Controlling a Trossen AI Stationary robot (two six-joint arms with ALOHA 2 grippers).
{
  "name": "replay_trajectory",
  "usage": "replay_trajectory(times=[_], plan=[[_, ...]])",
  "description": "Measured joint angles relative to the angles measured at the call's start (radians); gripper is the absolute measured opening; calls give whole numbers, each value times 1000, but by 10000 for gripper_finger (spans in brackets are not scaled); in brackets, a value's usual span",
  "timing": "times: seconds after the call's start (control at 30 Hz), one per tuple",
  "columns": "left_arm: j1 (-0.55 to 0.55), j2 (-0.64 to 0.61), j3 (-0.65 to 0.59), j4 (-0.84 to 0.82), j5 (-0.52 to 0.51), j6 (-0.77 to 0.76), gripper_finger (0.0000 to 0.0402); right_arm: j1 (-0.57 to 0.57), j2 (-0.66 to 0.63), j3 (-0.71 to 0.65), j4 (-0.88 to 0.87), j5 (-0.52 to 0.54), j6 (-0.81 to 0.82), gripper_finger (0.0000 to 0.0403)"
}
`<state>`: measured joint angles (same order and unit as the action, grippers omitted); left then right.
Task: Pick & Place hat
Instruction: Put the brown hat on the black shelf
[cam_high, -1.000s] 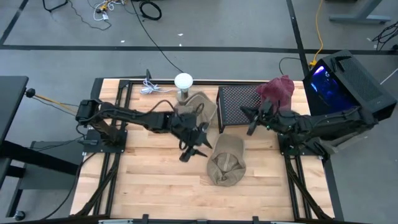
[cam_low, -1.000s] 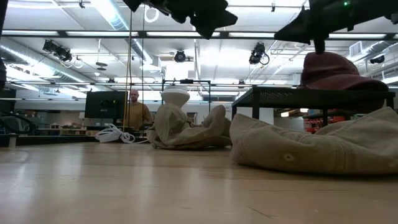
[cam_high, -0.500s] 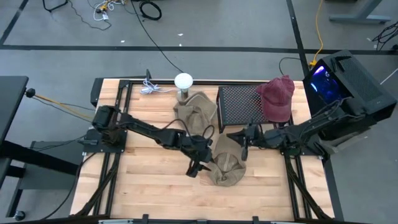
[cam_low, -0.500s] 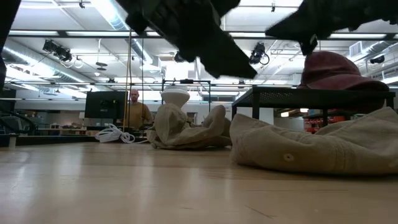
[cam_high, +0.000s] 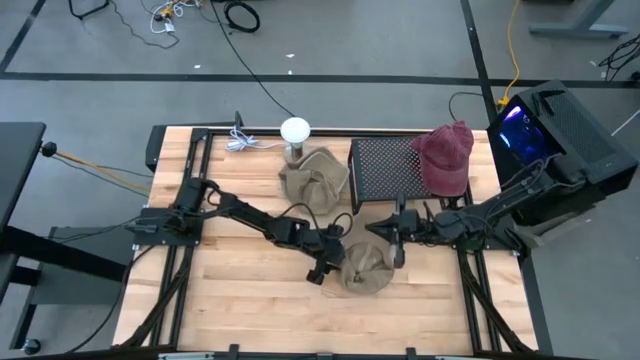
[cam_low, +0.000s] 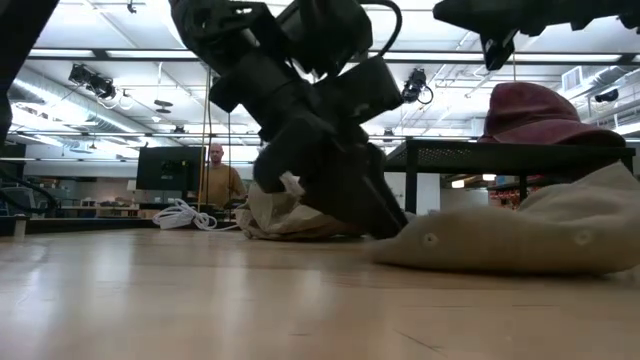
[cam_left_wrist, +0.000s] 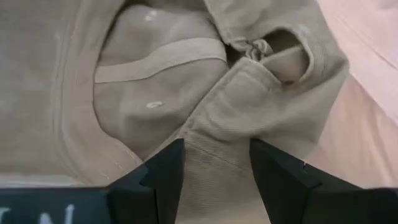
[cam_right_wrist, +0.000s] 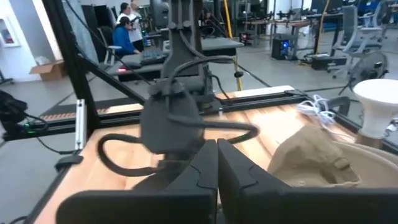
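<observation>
The tan hat lies crumpled on the table just at 4 o'clock of centre, more bunched than a second ago. My left gripper, high over the wood then, is now down at the hat's 9 o'clock edge, fingers parted around a fold of its fabric; whether they truly pinch it I cannot quite tell. My right gripper, fingers pressed together and empty, has swung from the mesh rack to hover at the hat's 2 o'clock.

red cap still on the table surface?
No. In the high view the red cap sits on the black mesh rack, not on the wooden table.
</observation>
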<state>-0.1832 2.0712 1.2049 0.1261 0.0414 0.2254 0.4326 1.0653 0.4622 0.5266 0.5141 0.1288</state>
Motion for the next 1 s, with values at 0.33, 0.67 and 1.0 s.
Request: replay_trajectory(times=[0.33,0.67,1.0], plan=[[-3,-35,1,82,85,48,184,14,0,0,3,1,-33,2],[3,50,2,89,-44,124,183,14,0,0,13,1,-169,2],[18,90,7,60,-15,-48,122,14,0,0,14,1,-244,3]])
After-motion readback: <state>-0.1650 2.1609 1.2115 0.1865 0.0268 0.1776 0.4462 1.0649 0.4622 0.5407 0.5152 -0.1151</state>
